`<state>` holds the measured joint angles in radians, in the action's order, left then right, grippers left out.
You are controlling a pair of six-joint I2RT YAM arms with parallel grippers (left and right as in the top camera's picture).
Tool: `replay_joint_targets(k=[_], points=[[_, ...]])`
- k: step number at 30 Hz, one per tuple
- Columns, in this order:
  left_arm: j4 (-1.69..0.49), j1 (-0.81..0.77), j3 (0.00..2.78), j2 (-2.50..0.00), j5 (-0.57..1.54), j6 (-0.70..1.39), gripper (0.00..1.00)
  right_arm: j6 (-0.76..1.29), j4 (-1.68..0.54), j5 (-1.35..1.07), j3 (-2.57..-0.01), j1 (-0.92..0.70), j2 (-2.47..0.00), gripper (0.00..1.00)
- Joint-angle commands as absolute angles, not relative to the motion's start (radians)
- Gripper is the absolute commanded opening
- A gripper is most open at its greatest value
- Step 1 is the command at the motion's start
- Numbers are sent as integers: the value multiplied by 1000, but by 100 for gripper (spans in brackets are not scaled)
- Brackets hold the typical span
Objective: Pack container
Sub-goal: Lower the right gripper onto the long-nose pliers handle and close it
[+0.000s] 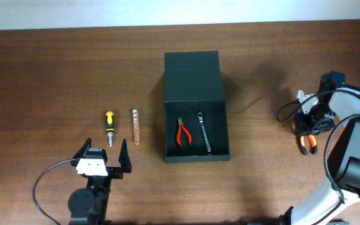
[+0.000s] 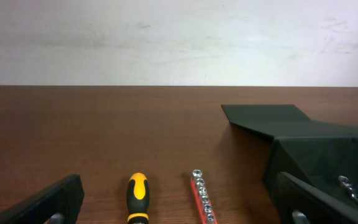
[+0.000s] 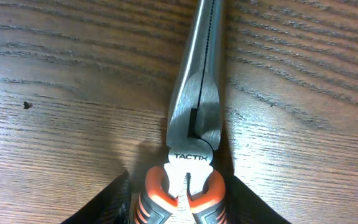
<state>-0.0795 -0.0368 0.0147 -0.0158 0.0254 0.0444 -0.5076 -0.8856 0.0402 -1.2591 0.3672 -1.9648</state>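
- Straddling the orange handles of a pair of long-nose pliers (image 3: 194, 118), the right pincer (image 3: 180, 196) has one dark finger close against each side. Whether it is actually squeezing them cannot be told.
- These pliers lie flat on the wooden surface (image 3: 55, 93) at the far right, well apart from the container (image 1: 191, 78).
- The left pincer (image 1: 102, 156) is spread wide and holds nothing. It sits near the front edge, just short of a yellow-handled screwdriver (image 1: 109, 125) and a narrow socket strip (image 1: 135, 127).
- Risk: the long steel nose juts well beyond the fingers. With a loose hold the tool would likely swing or slip out during the carry.
- Risk: that jutting nose could catch the container's right wall on the way in. The box looks like light cardboard, so a knock would probably shove it askew.
- Risk: letting go too high could drop the tool onto those already packed.
- The container is a matte black rectangular box at the centre of the surface, its flap lid folded open toward the far side.
- Inside it, red-handled pliers (image 1: 184, 132) and a slim wrench (image 1: 205, 140) lie side by side, with floor space to spare.
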Motion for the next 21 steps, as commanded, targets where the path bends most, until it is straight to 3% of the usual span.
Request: replay_joint_targets(k=[1,11,14,21], points=[[-83,-30,9,-12,19,25,99,-508,-886,49,-1253,374,-1989,47],[-83,-30,9,-12,19,25,99,-488,-884,39,-1253,374,-1989,48],[-83,-30,9,-12,19,25,99,-477,-881,38,-1253,374,-1989,37],[-83,-30,9,-12,19,25,99,-458,-881,34,-1255,374,-1989,32]])
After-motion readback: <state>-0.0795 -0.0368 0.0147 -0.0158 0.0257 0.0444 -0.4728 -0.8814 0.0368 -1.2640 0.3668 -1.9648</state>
